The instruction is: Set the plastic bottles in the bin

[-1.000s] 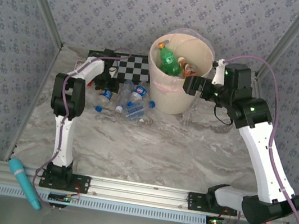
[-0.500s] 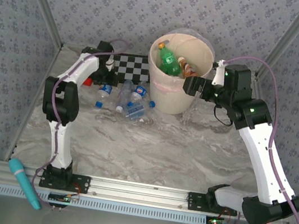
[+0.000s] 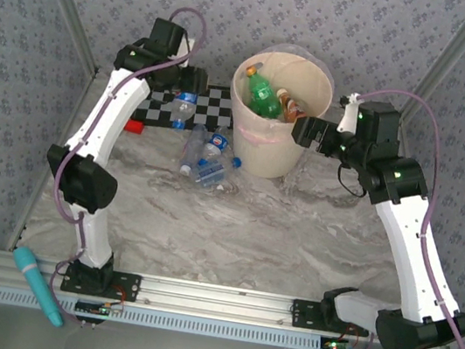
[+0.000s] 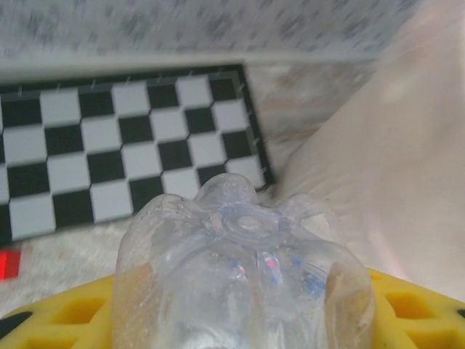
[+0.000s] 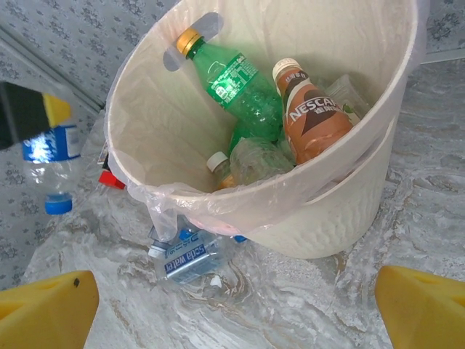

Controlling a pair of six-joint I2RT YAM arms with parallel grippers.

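My left gripper hangs raised over the checkerboard, left of the bin, shut on a clear blue-labelled plastic bottle that dangles cap down. In the left wrist view the bottle's ribbed base sits between the yellow fingers. The cream bin holds a green bottle, a brown-labelled bottle and more. Three clear bottles lie on the table at the bin's left foot; one reads soda water. My right gripper stands open at the bin's right rim, nothing between its fingers.
A black-and-white checkerboard lies flat at the back left, with a small red block by its near-left corner. A teal tool rests on the front rail. Patterned walls close the back and sides. The bin's liner drapes over its rim.
My left arm has lifted off the table with the bottle and swung up and back, toward the bin. The right arm has barely moved.
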